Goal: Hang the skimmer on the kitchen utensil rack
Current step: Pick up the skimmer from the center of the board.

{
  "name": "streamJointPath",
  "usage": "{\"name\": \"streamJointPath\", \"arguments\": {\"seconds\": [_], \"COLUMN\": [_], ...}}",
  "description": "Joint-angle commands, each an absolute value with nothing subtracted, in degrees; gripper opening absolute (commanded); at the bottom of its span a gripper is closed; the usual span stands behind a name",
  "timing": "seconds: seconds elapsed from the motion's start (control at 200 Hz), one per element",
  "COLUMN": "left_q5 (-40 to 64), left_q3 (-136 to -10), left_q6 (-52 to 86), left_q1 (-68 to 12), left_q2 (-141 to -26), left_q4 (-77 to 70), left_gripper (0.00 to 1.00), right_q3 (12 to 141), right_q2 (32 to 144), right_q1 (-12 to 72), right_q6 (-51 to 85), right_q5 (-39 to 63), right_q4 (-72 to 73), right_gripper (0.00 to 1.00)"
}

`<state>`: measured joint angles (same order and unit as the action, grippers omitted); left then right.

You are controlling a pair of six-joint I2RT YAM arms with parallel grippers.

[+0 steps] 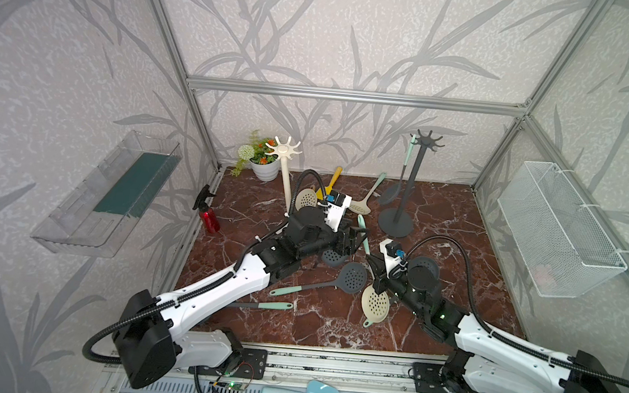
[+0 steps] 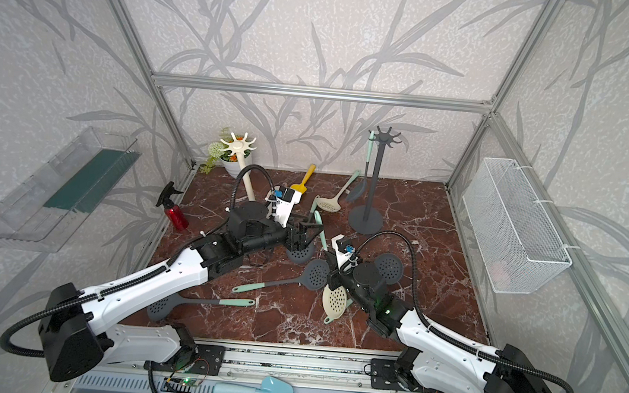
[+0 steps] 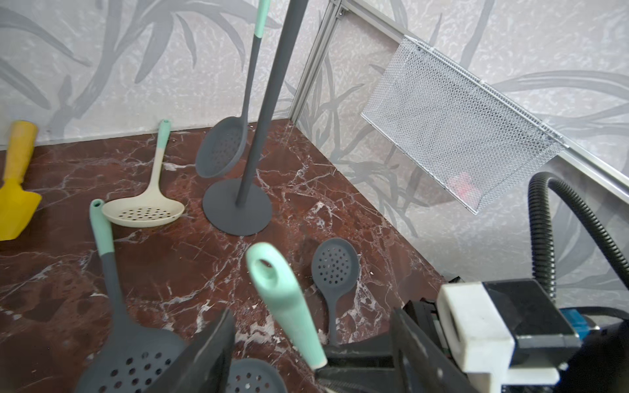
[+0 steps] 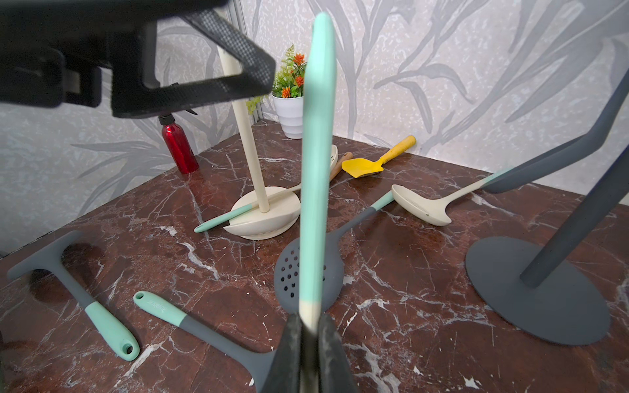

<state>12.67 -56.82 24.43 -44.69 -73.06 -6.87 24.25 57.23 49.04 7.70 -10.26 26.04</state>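
Left gripper (image 3: 311, 323): jaws apart, 1 finger (image 3: 207, 354) on each side of a raised skimmer (image 3: 286, 306) with a mint handle and a hang hole at its tip; neither finger touches it. Right gripper (image 3: 323, 365) clamps its lower end. Dark grey rack (image 3: 269, 102) stands upright, 1 grey skimmer (image 3: 221, 146) hanging beside the pole. Cream skimmer (image 3: 143, 212), yellow trowel (image 3: 13, 190) and 4 more grey skimmers (image 3: 335, 268) lie on the marble table (image 3: 340, 190). Mesh basket (image 3: 456, 129) on the wall.
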Motion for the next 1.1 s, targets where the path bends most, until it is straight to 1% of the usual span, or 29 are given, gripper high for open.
{"name": "streamJointPath", "arguments": {"seconds": [0.0, 0.115, 0.23, 0.28, 0.375, 0.51, 0.64, 0.81, 0.96, 1.095], "left_q5": [8.30, 6.14, 4.16, 3.80, 4.03, 4.96, 5.39, 6.13, 0.66, -0.42], "left_q3": [-56.99, -56.44, -55.93, -55.53, -55.18, -54.58, -54.14, -55.17, -55.45, -54.86], "left_q6": [26.94, 27.18, 27.33, 27.61, 27.92, 28.17, 28.71, 28.34, 29.30, 29.19], "left_q1": [-46.54, -47.19, -47.52, -47.55, -47.65, -47.91, -47.93, -47.93, -47.91, -47.73], "left_q2": [-75.14, -76.51, -76.90, -76.97, -77.23, -77.82, -78.35, -79.33, -78.30, -77.86], "left_q4": [-12.39, -14.93, -16.69, -17.83, -19.29, -20.88, -22.13, -20.96, -16.65, -17.05], "left_gripper": [0.67, 0.64, 0.58, 0.54, 0.46, 0.38, 0.35, 0.35, 0.37, 0.39], "right_q3": [25.48, 25.71, 25.75, 25.84, 25.92, 26.55, 26.97, 27.33, 27.51, 27.85], "right_q2": [55.23, 53.85, 52.33, 51.93, 51.53, 51.06, 51.32, 52.63, 52.91, 53.34], "right_q1": [49.22, 49.22, 49.22, 49.20, 49.21, 49.22, 49.22, 49.22, 49.17, 49.22], "right_q6": [7.21, 7.79, 8.49, 8.65, 8.92, 9.08, 9.14, 9.52, 9.53, 9.37], "right_q5": [-10.21, -9.45, -8.88, -8.30, -7.81, -7.31, -6.67, -5.82, -5.74, -5.50], "right_q4": [28.35, 27.83, 27.35, 27.26, 27.16, 26.92, 27.63, 29.36, 29.90, 30.32], "right_gripper": [0.00, 0.00, 0.00, 0.00, 0.00, 0.00, 0.00, 0.00, 0.00, 0.00]}}
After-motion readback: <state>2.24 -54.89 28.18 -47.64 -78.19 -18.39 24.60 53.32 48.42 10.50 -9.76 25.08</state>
